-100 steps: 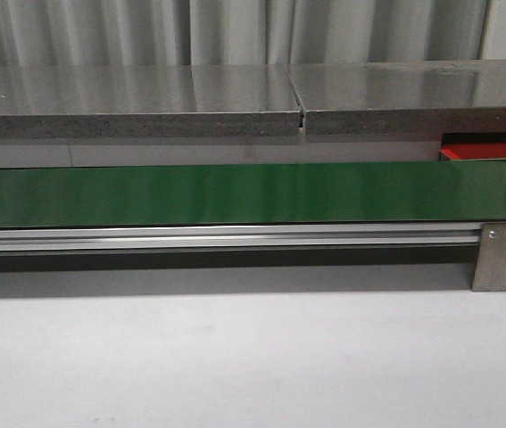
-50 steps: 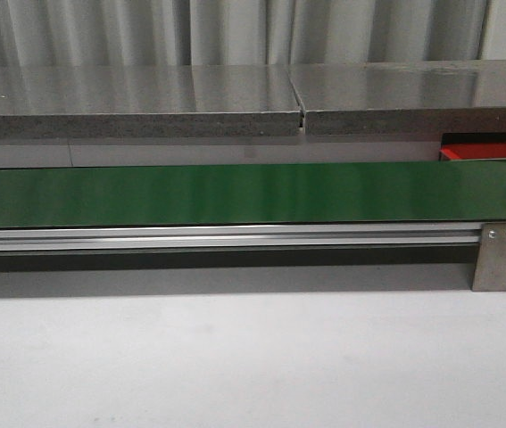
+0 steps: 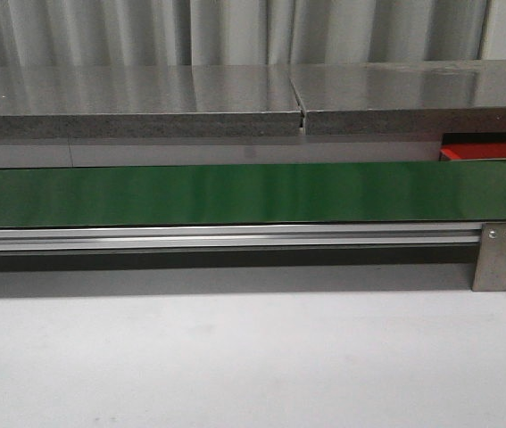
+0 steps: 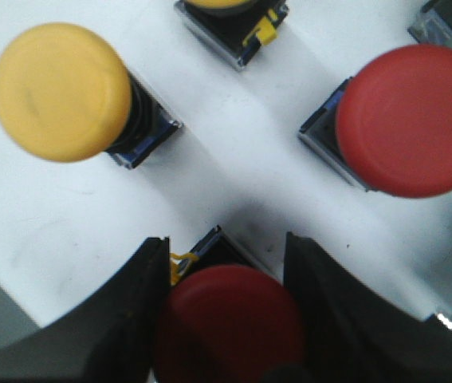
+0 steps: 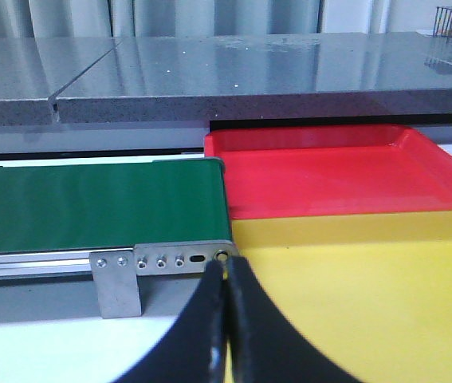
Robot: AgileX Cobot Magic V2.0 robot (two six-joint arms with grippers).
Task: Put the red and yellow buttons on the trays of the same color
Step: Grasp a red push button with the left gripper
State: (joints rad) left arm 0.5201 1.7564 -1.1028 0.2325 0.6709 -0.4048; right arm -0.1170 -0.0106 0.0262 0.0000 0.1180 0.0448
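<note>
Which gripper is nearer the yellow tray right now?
Right. The right gripper sits shut at the yellow tray edge, beside the red tray. The left gripper straddles a red button elsewhere, no tray in its view.

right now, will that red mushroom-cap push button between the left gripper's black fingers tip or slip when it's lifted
The red mushroom-cap push button looks rigid, so it probably won't deform. Its wide domed cap sits over a narrower dark body, so it seems top-heavy and apt to tip if nudged. The cap looks smooth and rounded, and the left gripper may slip on it; gripping the squarer body seems safer.
</note>
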